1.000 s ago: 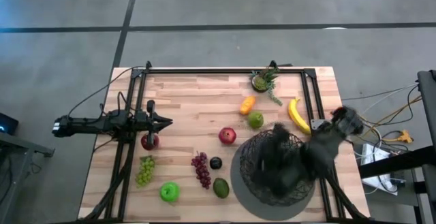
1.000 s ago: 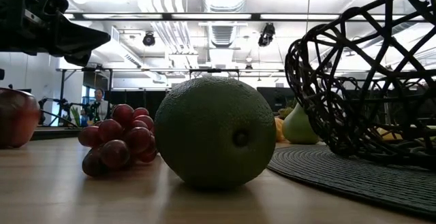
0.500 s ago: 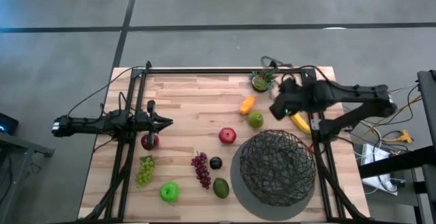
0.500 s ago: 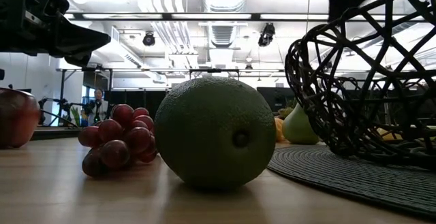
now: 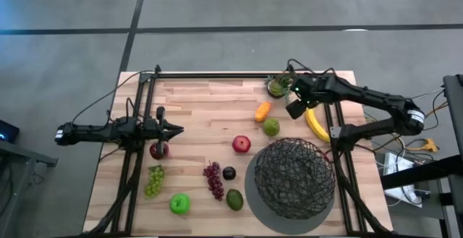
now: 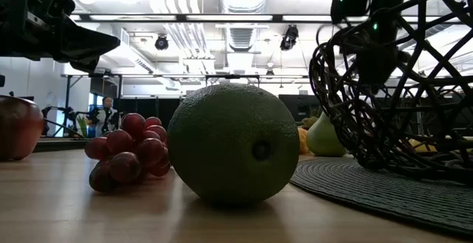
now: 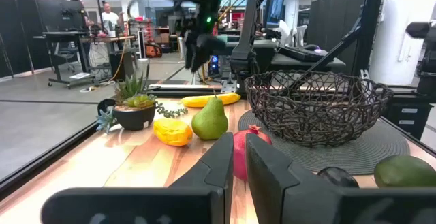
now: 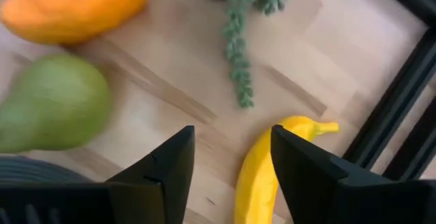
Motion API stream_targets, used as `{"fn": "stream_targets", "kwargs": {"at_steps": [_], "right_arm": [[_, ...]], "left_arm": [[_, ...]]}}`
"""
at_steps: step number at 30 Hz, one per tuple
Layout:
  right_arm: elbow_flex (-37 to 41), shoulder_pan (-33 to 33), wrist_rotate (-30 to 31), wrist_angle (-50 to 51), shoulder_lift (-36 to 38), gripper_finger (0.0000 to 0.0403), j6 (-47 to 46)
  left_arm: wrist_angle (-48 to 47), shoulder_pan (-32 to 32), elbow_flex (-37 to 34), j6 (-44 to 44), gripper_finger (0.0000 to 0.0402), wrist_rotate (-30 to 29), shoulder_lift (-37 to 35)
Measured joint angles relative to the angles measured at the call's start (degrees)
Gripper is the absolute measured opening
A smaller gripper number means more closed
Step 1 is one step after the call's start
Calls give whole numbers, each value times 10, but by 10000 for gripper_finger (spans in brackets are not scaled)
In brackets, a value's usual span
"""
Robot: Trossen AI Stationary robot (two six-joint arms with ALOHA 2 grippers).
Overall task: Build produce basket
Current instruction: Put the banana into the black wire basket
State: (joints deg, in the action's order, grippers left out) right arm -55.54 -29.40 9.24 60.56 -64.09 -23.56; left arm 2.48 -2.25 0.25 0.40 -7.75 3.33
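The woven wire basket (image 5: 293, 176) stands empty on a flat grey disc (image 5: 253, 194) at the near right. Fruits lie loose on the table: banana (image 5: 316, 122), pear (image 5: 271, 127), orange piece (image 5: 263, 111), red apple, pomegranate, purple grapes (image 5: 214, 179), plum (image 5: 228, 173), avocado (image 5: 234, 199), green apple (image 5: 179, 204), green grapes (image 5: 154, 181). My right gripper (image 5: 295, 109) is open and empty, above the table between pear (image 8: 51, 112) and banana (image 8: 262, 176). My left gripper (image 5: 179, 129) is shut and empty, held above the red apple.
A small potted plant (image 5: 279, 86) with a trailing sprig (image 8: 238, 47) stands at the far edge, close to my right gripper. Black frame rails (image 5: 333, 115) run along the table's left, right and far sides. Bare wood shows in the table's middle.
My right gripper has swung from over the basket at the near right toward the table's far edge, and now hangs between the pear and the banana. The basket and fruits have stayed in place.
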Motion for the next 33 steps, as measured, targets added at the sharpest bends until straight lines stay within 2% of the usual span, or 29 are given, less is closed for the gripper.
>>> {"fn": "stream_targets", "kwargs": {"at_steps": [8, 15, 18, 22, 33], "right_arm": [[37, -28, -2, -15, -35, 234, 49], [77, -37, 0, -15, -41, 270, 9], [88, -36, 35, -15, -40, 278, 2], [100, -37, 86, -15, -40, 275, -27], [112, -37, 84, -12, -42, 237, -68]], "left_arm": [[0, 0, 0, 0, 22, 0, 0], [0, 0, 0, 0, 22, 0, 0], [0, 0, 0, 0, 22, 0, 0], [0, 0, 0, 0, 22, 0, 0], [0, 0, 0, 0, 22, 0, 0]]}}
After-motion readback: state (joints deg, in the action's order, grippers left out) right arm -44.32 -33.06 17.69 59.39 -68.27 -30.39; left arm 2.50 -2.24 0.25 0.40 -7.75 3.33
